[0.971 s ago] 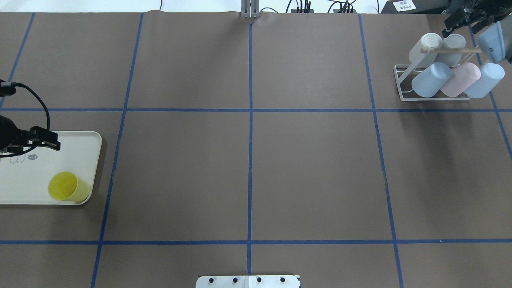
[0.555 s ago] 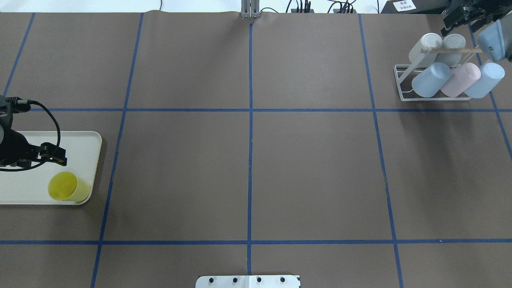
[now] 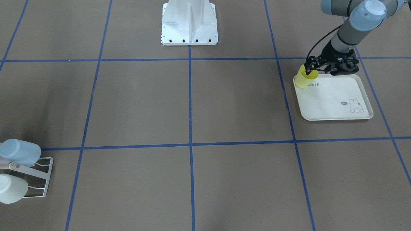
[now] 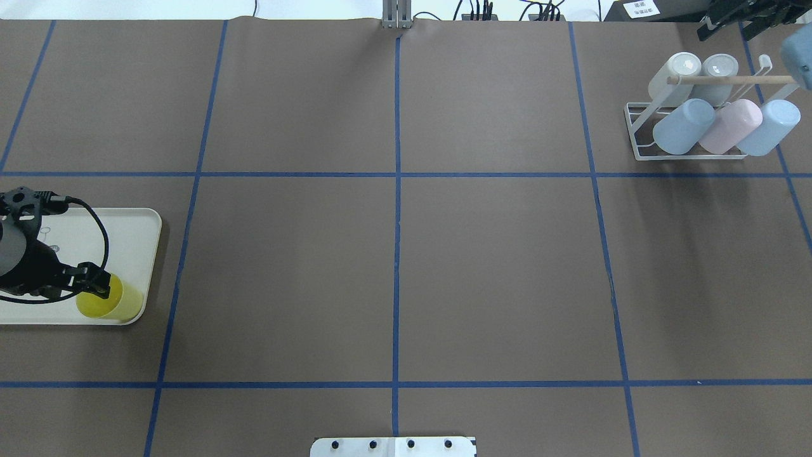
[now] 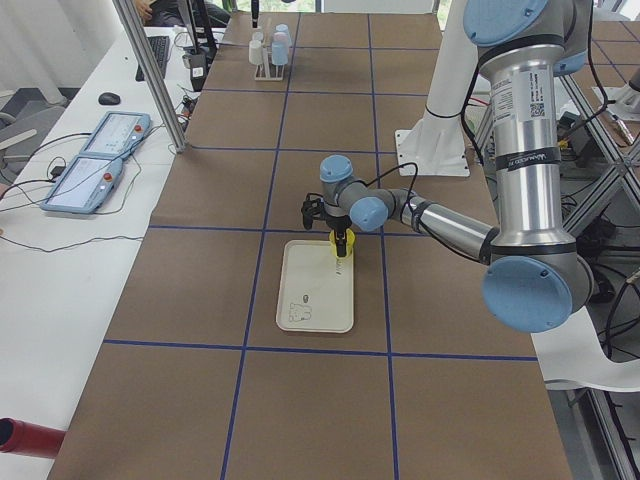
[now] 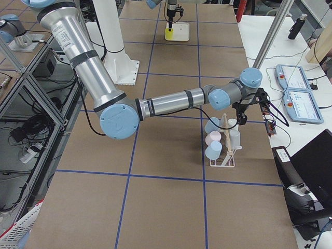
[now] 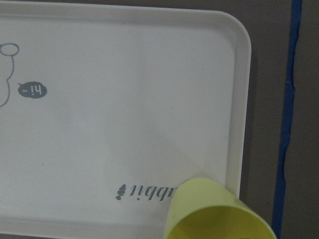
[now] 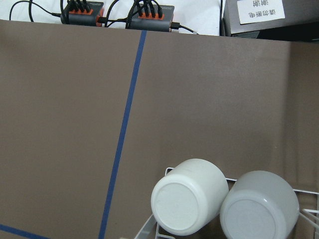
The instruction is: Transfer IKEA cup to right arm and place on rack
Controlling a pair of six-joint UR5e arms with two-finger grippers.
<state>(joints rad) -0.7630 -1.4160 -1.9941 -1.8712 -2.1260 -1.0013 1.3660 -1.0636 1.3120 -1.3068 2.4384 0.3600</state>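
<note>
In the front-facing view, upper right, my left gripper (image 3: 313, 65) meets the rim of the yellow plastic IKEA cup (image 3: 303, 81), which stands in a corner of the cream rabbit-print tray (image 3: 327, 99); I cannot tell how its jaws stand. Overhead, top right, the right gripper (image 4: 739, 22) has its jaws parted and empty, beyond the white wire-frame rack (image 4: 729, 80).
</note>
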